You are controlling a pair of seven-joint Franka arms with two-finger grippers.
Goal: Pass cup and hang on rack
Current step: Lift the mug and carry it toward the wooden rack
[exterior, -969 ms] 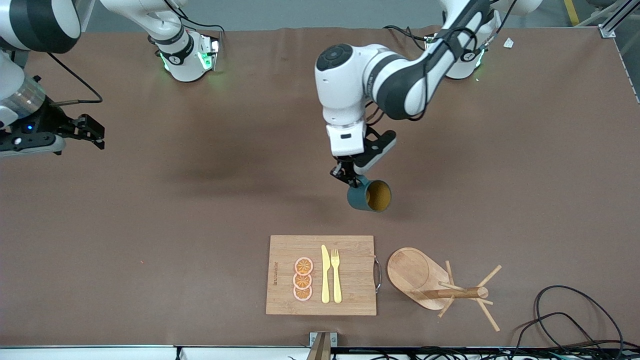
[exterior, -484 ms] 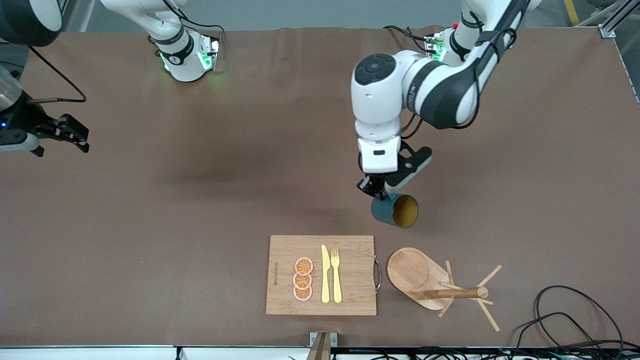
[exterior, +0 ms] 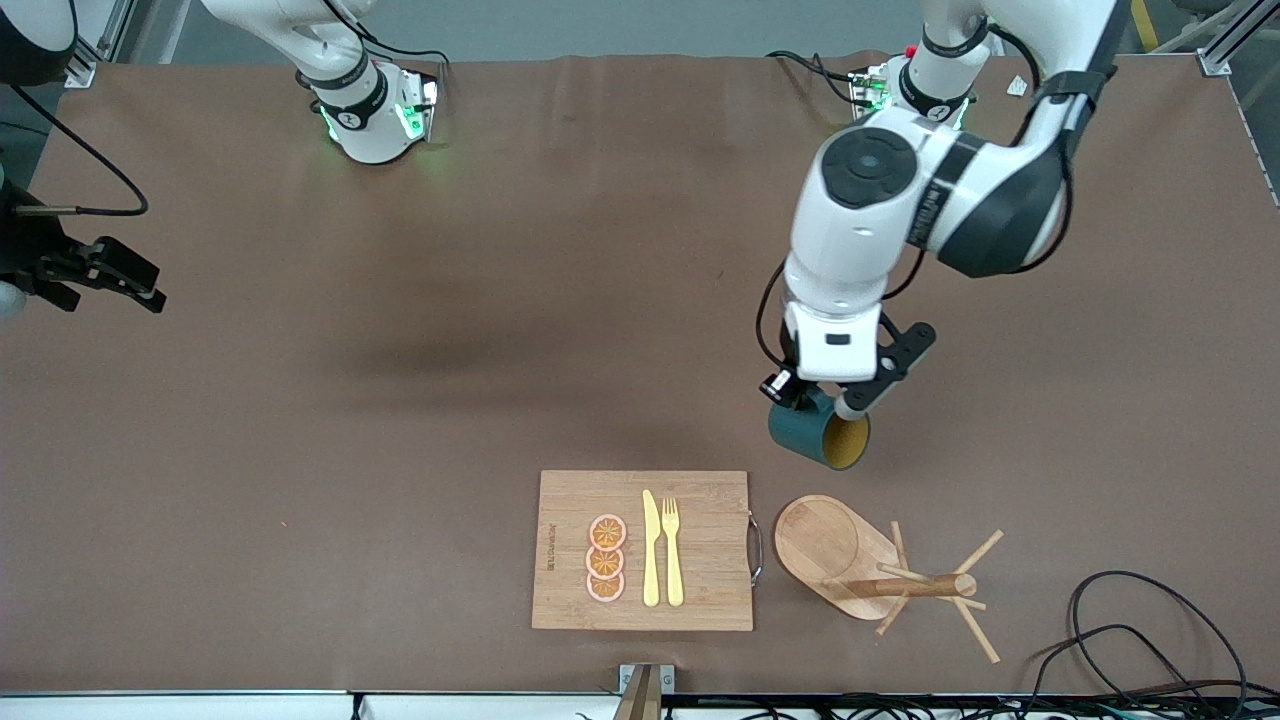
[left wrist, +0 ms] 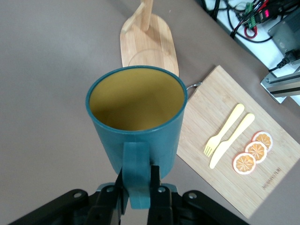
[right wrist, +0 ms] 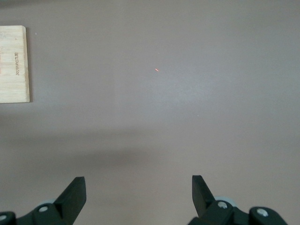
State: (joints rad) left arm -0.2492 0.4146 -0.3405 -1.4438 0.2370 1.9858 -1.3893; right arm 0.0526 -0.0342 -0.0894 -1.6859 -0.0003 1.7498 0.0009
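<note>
The dark teal cup (exterior: 812, 436) hangs tilted in the air, its yellowish-brown mouth facing the front camera. My left gripper (exterior: 800, 393) is shut on the cup's handle and holds it over the bare table, just short of the rack (exterior: 832, 545). In the left wrist view the fingers (left wrist: 123, 180) clamp the handle of the cup (left wrist: 136, 112), with the rack's oval base (left wrist: 152, 49) past the rim. The rack's post (exterior: 915, 587) carries thin angled pegs. My right gripper (exterior: 135, 283) is open and empty at the right arm's end of the table, and it shows open over bare table in the right wrist view (right wrist: 138, 192).
A bamboo cutting board (exterior: 570, 500) with a yellow knife, a fork and three orange slices lies beside the rack, toward the right arm's end; it also shows in the left wrist view (left wrist: 201, 122). Black cables (exterior: 1130, 620) lie near the table's front corner at the left arm's end.
My left arm has carried the cup toward the left arm's end of the table and closer to the rack. My right gripper has drawn back toward the table's edge.
</note>
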